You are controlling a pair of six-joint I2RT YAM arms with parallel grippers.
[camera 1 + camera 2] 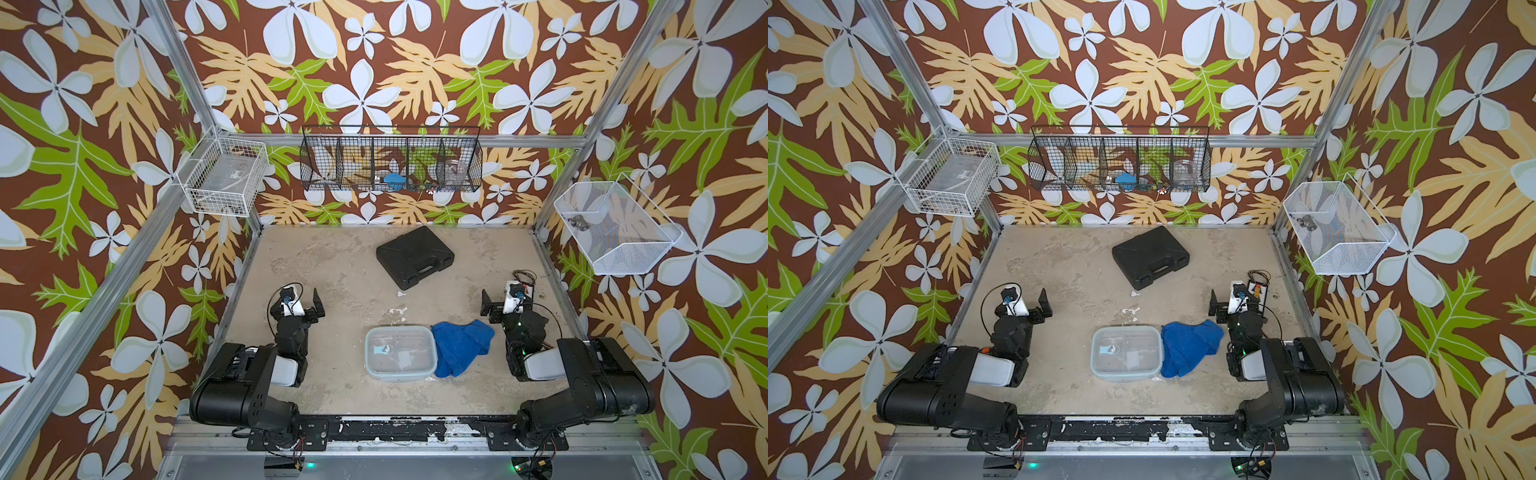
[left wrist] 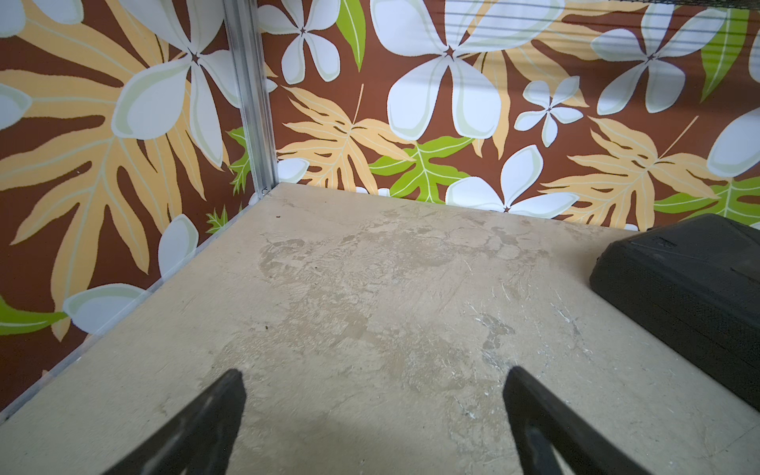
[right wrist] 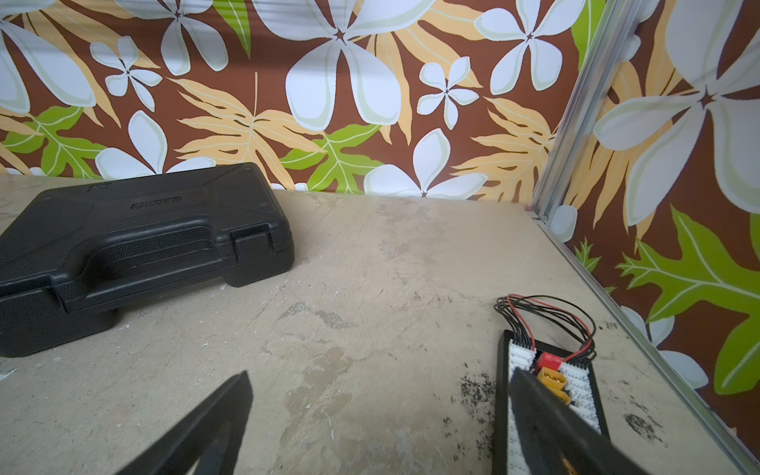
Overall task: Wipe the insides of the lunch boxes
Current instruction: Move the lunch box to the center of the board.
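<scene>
Left hand (image 2: 374, 372): jaws wide, nothing between them, over bare counter (image 2: 370, 288) on the left. Right hand (image 3: 381, 372): also wide and empty, over the right side, one finger above a small connector board (image 3: 547, 395) with looped wires.

Lunch box (image 1: 1126, 353): near middle of the counter, between the two arms and touched by neither. Its lid (image 1: 415, 357) looks seated, pale rim all round, with the teal tab (image 1: 380, 350) towards the left end. I cannot see how firmly it is pressed on.

Blue cloth (image 1: 459, 347): crumpled, lying against the box's right side. Black case (image 1: 413, 257): far middle, well apart from both.

Handling notes (my judgement):
- Box is thin clear plastic, so light, smooth and a bit flexible at the walls. I expect it to skate on the counter if pushed, so one hand should brace it
- Lid first: take it at a rim corner or by the tab, and peel rather than pull straight up
- For the open tub, pinch a short wall at the rim, gently
- Cloth is soft and bunches, so grab a raised fold
</scene>
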